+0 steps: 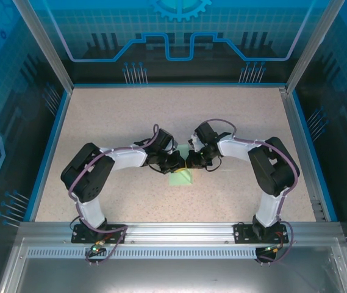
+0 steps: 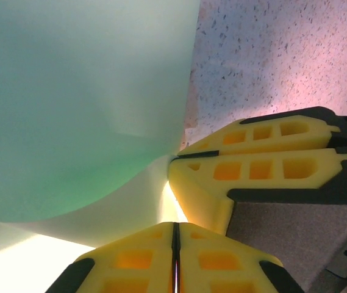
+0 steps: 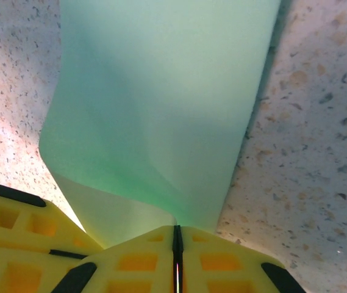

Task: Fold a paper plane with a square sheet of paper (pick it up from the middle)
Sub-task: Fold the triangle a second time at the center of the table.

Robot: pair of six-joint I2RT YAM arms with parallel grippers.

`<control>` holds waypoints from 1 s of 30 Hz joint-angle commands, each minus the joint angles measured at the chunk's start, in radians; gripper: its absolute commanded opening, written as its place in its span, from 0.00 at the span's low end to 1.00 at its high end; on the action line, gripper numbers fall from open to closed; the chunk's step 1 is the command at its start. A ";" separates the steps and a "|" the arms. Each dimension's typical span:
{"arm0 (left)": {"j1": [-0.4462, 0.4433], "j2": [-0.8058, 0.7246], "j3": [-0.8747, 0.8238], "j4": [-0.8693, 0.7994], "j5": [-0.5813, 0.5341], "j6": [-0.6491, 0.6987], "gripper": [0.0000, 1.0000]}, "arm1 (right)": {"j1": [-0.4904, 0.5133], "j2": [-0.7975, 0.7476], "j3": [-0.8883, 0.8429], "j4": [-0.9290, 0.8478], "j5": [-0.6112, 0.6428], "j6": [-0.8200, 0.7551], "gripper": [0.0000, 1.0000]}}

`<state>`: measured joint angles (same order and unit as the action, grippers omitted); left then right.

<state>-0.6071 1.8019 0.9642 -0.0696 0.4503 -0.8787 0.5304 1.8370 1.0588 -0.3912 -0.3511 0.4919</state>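
Tabletop (image 1: 130, 116) speckled beige, blue-edged; blue circuit-print walls (image 1: 179, 36); green sheet (image 1: 180, 177) at ctr.

Closed right gripper (image 3: 175, 232) fingers pinch square sheet of paper (image 3: 161, 110).

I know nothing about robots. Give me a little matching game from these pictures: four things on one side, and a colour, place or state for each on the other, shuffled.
Things:
1. square sheet of paper
2. table
3. right gripper
4. left arm's base

Descriptions:
A. bolted at the near edge, on the left
B. pale mint green, curving
C. speckled beige
D. yellow fingers shut, pinching the paper

Pairs: 1-B, 2-C, 3-D, 4-A
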 commanded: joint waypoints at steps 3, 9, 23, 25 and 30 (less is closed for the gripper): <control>-0.009 0.024 0.028 -0.012 0.019 0.034 0.10 | 0.005 0.019 0.035 -0.032 0.023 -0.019 0.10; -0.007 0.037 0.036 -0.023 0.012 0.041 0.09 | 0.004 0.022 0.040 -0.038 0.029 -0.022 0.10; -0.008 0.057 0.037 -0.030 0.012 0.038 0.09 | 0.003 0.037 0.046 -0.039 0.038 -0.022 0.10; -0.007 0.060 0.036 -0.031 0.013 0.039 0.09 | 0.003 0.038 0.047 -0.041 0.039 -0.023 0.10; -0.007 0.067 0.038 -0.031 0.017 0.038 0.09 | 0.003 0.040 0.052 -0.044 0.043 -0.020 0.10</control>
<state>-0.6071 1.8511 0.9794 -0.0742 0.4503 -0.8616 0.5297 1.8580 1.0836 -0.4141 -0.3176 0.4881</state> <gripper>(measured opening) 0.092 0.101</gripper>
